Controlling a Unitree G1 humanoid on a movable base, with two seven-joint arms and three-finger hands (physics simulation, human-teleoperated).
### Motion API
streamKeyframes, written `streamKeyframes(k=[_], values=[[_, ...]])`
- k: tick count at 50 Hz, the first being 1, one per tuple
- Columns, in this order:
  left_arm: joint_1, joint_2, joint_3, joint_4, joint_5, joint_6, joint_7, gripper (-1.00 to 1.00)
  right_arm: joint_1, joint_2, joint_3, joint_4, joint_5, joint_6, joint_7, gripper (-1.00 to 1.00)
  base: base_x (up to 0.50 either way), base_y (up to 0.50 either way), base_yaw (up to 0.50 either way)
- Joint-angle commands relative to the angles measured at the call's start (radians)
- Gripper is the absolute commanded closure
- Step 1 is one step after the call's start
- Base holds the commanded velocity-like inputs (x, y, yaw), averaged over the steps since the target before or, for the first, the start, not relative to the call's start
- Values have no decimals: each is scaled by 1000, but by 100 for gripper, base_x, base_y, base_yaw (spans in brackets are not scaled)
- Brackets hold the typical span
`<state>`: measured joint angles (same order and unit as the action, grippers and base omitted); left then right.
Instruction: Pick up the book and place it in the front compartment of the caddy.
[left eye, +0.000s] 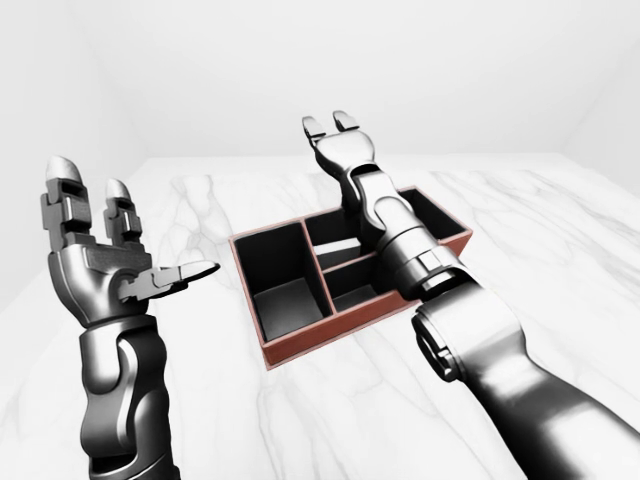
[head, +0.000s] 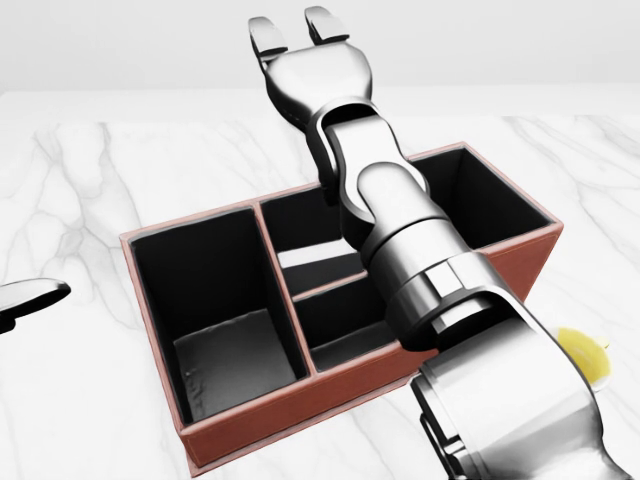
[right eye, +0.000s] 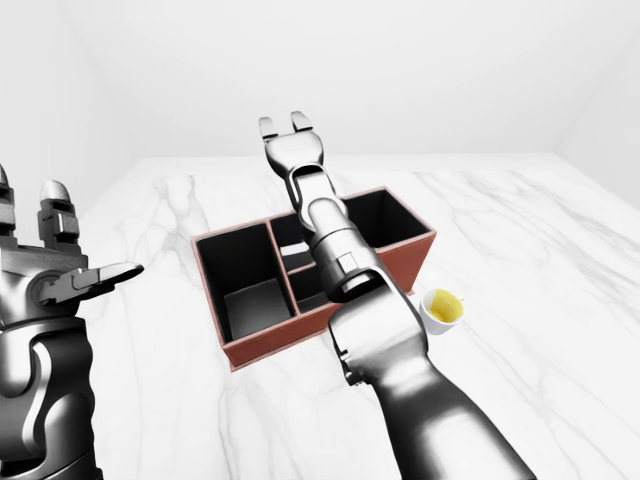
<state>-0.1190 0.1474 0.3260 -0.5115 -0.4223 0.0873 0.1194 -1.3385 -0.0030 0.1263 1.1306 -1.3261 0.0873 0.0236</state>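
R hand (head: 296, 40) is hovering empty, fingers spread, above the caddy (head: 480, 275). The book (head: 320, 265) is standing on edge in the middle upper compartment, directly below that hand, long axis running left-right in head view. L hand (left eye: 100, 255) is idling open, well apart. One book, one caddy w/ four compartments, one cup (right eye: 442, 308).
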Motion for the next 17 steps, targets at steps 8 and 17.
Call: streamKeyframes(k=[8, 17], values=[[-11, -7, -28, 79, 32, 0, 15, -100, -129, -47, -31, -87, 7, 0, 199, -100, 0, 0, 0], [0, -12, -35, 66, 38, 0, 11, -100, -24, -19, -33, -500, -50, 0, 533, -100, 0, 0, 0]])
